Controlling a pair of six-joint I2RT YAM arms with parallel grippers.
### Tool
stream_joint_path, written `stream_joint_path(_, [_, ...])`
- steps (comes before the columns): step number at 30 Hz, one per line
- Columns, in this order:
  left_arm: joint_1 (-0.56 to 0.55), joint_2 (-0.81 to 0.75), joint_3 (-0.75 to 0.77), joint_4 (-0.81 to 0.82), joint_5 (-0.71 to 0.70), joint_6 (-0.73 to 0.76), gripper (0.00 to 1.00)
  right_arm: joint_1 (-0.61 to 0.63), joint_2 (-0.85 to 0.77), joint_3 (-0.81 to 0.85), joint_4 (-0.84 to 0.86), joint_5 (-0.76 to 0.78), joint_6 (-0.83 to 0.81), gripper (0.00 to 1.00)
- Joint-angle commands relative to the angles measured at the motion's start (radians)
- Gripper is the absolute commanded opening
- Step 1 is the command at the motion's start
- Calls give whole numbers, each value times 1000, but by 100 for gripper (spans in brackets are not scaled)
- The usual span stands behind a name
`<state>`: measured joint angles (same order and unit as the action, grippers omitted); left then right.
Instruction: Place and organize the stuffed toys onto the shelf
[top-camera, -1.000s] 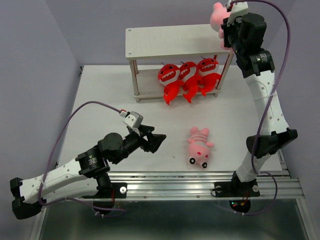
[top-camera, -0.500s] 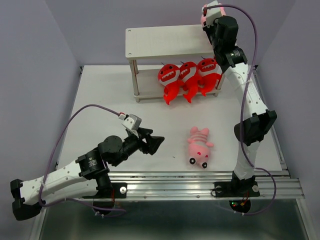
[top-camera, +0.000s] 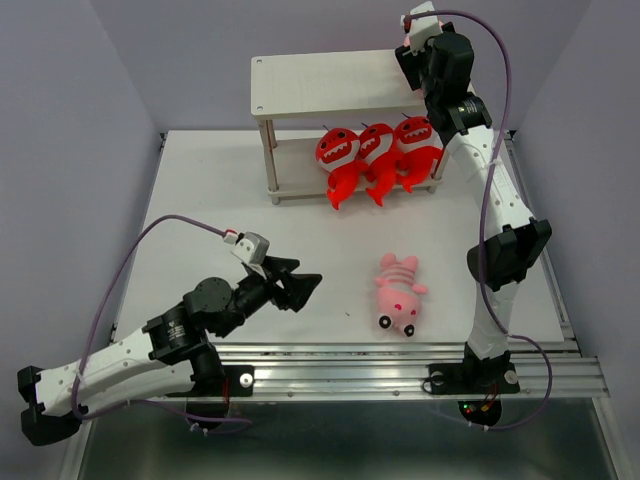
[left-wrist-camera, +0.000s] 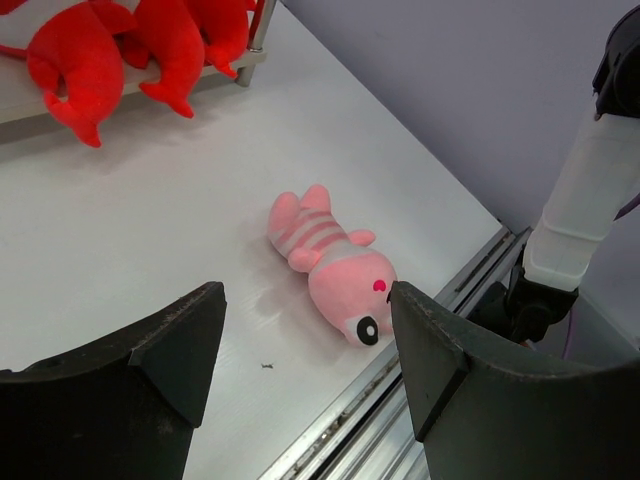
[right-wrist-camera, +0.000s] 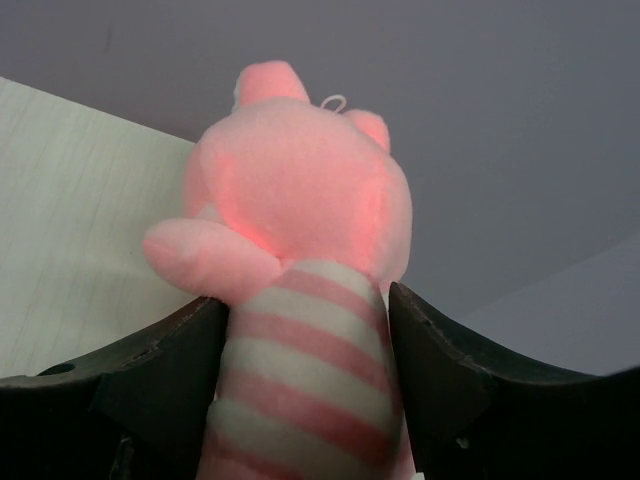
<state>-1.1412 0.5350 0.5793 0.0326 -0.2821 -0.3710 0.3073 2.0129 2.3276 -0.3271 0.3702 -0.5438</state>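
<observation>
Pink striped toy (right-wrist-camera: 300, 230) sits between your right gripper's (right-wrist-camera: 305, 305) jaws at the shelf's (top-camera: 320, 85) top far-right corner; clamped or loose, can't tell. Other pink toy (left-wrist-camera: 330, 260) lies near-right on the table (top-camera: 200, 200), your left gripper (left-wrist-camera: 305, 295) wide open, empty, left of it.

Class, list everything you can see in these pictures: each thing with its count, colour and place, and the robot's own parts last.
red monster toys: three, bright red with white grins, side by side on the shelf's lower board
pink toy on the table: one, pink striped, black eyes, lying near the front edge
pink toy at the shelf: one, pink striped, over the top board's right end
shelf: one, pale wood, two boards, far side of the table
table: one, white
left gripper: one, black, open, left of the lying pink toy
right gripper: one, black, fingers either side of the shelf-top toy; grip unclear
</observation>
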Motion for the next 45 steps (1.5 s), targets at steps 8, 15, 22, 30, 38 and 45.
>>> stream_joint_path(8, [5,-58,-30,49,-14,-22,77,3,-26,24,82,-11,31,82])
stream_joint_path(15, [5,-67,-32,53,-11,-29,77,12,-52,27,65,-34,57,89])
stream_joint_path(22, [5,-66,-35,66,-3,-37,77,12,-89,21,40,-71,76,100])
stream_joint_path(30, [5,-67,-32,63,8,-45,77,12,-109,22,8,-122,107,100])
stream_joint_path(38, [5,-58,-32,72,14,-54,77,12,-198,35,-85,-256,153,100])
stream_joint_path(45, [5,98,-42,119,73,-118,82,12,-529,-337,-182,-624,61,100])
